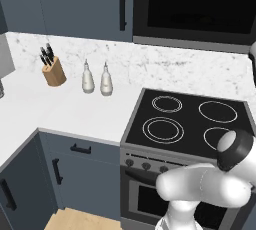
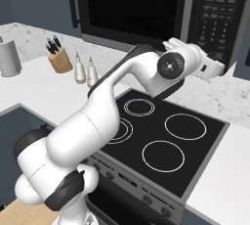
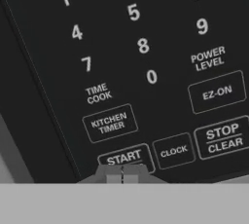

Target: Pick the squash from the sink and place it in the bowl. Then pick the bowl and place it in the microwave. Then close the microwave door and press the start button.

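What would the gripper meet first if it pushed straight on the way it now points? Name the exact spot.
Most likely the START button on the microwave keypad: the shut gripper sits just below that label in the hand view. How much gap is left cannot be told.

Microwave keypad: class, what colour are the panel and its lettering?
The keypad is black with white lettering and outlines, clearest in the hand view.

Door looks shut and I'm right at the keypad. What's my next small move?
Probably ease straight forward a touch: the gripper is shut, its fingers sit just under the START button, and the microwave door is closed, so pressing start is what remains.
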Tool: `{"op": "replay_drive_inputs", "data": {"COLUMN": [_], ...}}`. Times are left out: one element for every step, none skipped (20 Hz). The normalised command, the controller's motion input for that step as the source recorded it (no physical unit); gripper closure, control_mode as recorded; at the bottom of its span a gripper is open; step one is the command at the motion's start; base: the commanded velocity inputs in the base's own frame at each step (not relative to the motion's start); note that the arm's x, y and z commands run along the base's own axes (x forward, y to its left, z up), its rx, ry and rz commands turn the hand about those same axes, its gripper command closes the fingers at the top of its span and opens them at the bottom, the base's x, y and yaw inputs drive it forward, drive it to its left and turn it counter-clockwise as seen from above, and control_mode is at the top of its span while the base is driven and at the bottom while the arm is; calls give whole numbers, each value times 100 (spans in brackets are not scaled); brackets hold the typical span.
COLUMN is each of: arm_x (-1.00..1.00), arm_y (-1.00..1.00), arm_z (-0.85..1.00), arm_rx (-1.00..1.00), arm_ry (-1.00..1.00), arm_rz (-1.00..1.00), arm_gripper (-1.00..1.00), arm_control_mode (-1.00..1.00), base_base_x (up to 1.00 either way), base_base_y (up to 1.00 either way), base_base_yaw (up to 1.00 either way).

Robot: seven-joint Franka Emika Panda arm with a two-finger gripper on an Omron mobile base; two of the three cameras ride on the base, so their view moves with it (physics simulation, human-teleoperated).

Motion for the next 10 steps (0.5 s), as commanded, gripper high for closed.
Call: {"op": "replay_drive_inputs", "data": {"arm_x": [88,88,71,39,0,-40,-59,-65,-68,-60], "arm_y": [-8,-1,0,0,0,0,8,8,9,6], "arm_z": [-24,-27,-22,-11,0,0,-2,0,0,0], "arm_rx": [2,3,3,2,2,3,3,0,0,0], "arm_ry": [0,0,0,0,0,0,0,0,-1,-3], "arm_rz": [3,2,2,1,0,0,0,0,0,0], "arm_gripper": [100,100,100,100,100,100,100,100,100,100], "arm_control_mode": [-100,-100,-100,-100,-100,-100,-100,-100,-100,-100], "base_base_x": [0,0,0,0,0,0,0,0,0,0], "base_base_y": [0,0,0,0,0,0,0,0,0,0], "base_base_yaw": [0,0,0,0,0,0,0,0,0,0]}}
